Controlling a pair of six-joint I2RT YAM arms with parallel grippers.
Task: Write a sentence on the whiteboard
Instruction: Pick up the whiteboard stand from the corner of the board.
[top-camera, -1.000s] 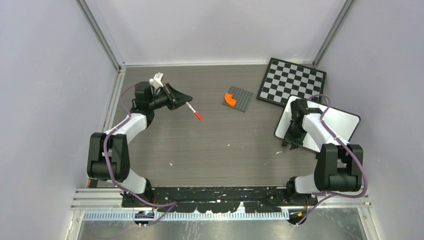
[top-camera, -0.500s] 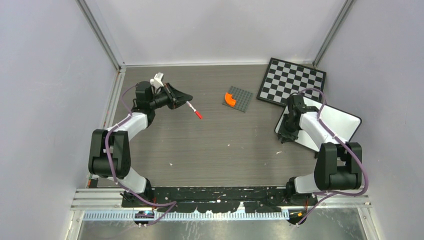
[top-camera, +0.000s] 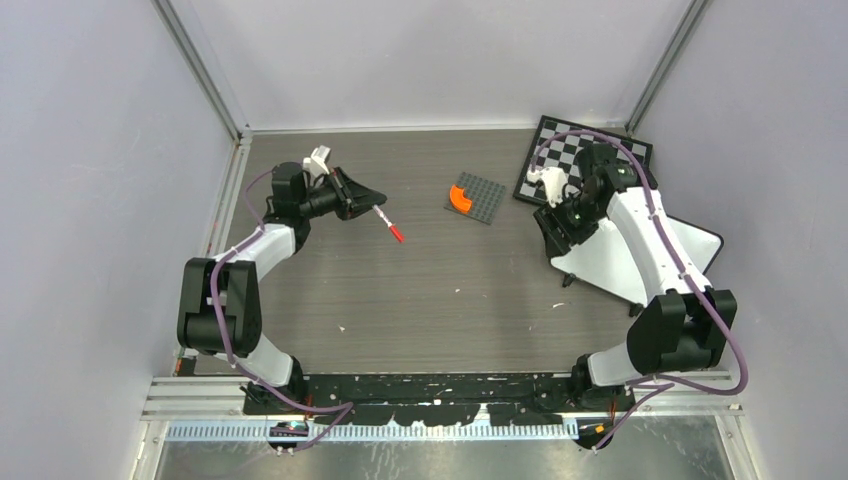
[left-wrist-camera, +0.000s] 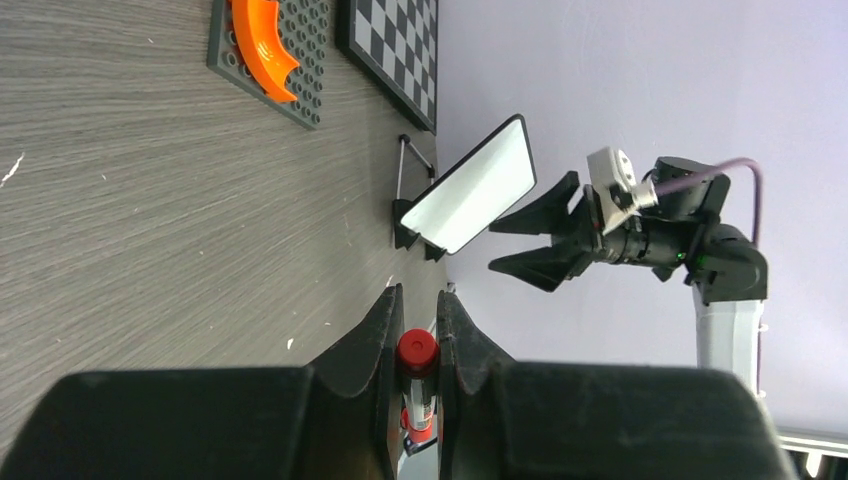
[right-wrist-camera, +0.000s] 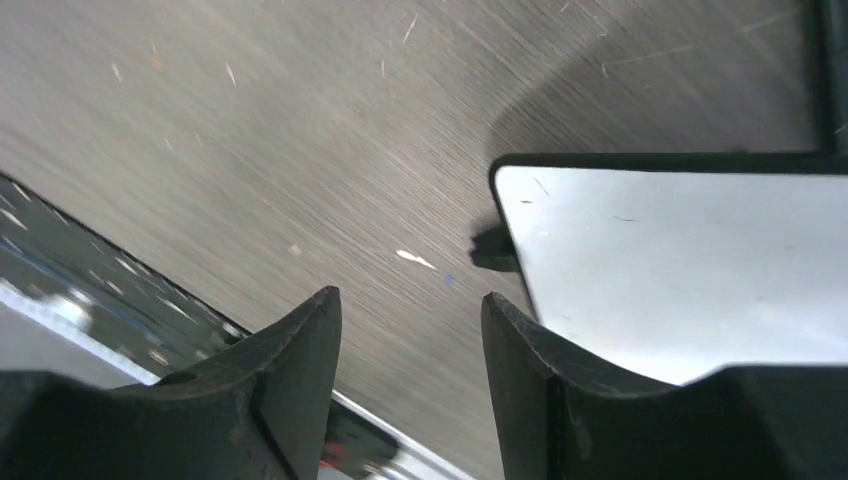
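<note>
The whiteboard (top-camera: 590, 258) stands tilted on its black feet at the right of the table, seen too in the left wrist view (left-wrist-camera: 480, 190) and the right wrist view (right-wrist-camera: 680, 260). Its visible face is plain white; no sentence is written on it yet. My right gripper (top-camera: 556, 232) hovers open over the board's left edge, nothing between its fingers (right-wrist-camera: 410, 305); the left wrist view shows its jaws spread (left-wrist-camera: 495, 247). My left gripper (top-camera: 378, 199) at the left is shut on a red marker (top-camera: 388, 224), whose red cap sticks out away from the fingers (left-wrist-camera: 417, 350).
A checkered chessboard (top-camera: 585, 160) lies at the back right, partly under my right arm. A grey studded plate (top-camera: 478, 196) with an orange curved piece (top-camera: 460, 197) sits mid-table. Walls close off both sides and the back.
My right gripper has opened and let go of the whiteboard's near edge, then risen and swung back toward the chessboard. The board now stands tilted. The left arm has stayed still.
</note>
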